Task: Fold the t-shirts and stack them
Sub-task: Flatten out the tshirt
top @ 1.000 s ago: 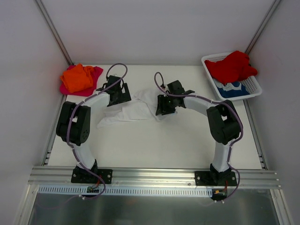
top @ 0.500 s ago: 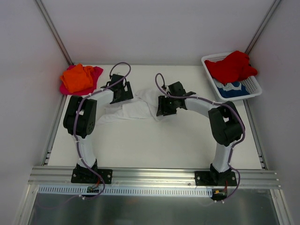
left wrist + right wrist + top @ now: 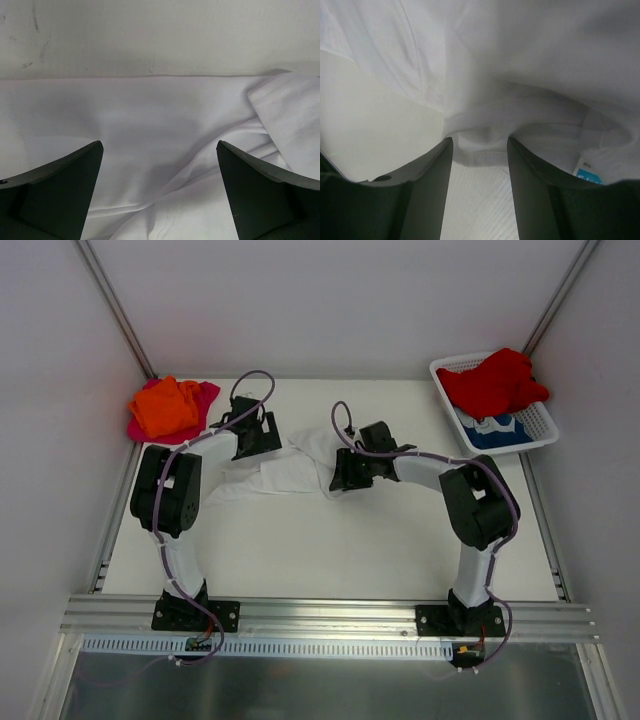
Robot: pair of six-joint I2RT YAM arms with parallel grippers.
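A plain white t-shirt (image 3: 285, 472) lies crumpled across the middle of the table. My left gripper (image 3: 255, 440) is at its far left part, jaws wide open just above the cloth; the left wrist view shows the gripper (image 3: 159, 146) over smooth white fabric (image 3: 150, 110). My right gripper (image 3: 338, 476) is at the shirt's right edge. In the right wrist view this gripper (image 3: 480, 142) has its jaws part open over a bunched hem of the shirt (image 3: 520, 60). An orange t-shirt (image 3: 165, 408) lies on a magenta-pink one (image 3: 207, 396) at the far left corner.
A white mesh basket (image 3: 541, 420) at the far right corner holds a red t-shirt (image 3: 495, 380) and a blue-and-white one (image 3: 495, 430). White walls close the table on three sides. A metal rail (image 3: 330, 615) runs along the near edge.
My left gripper has moved only slightly toward the far edge along the shirt's upper part. My right gripper has barely moved, on the shirt's right edge.
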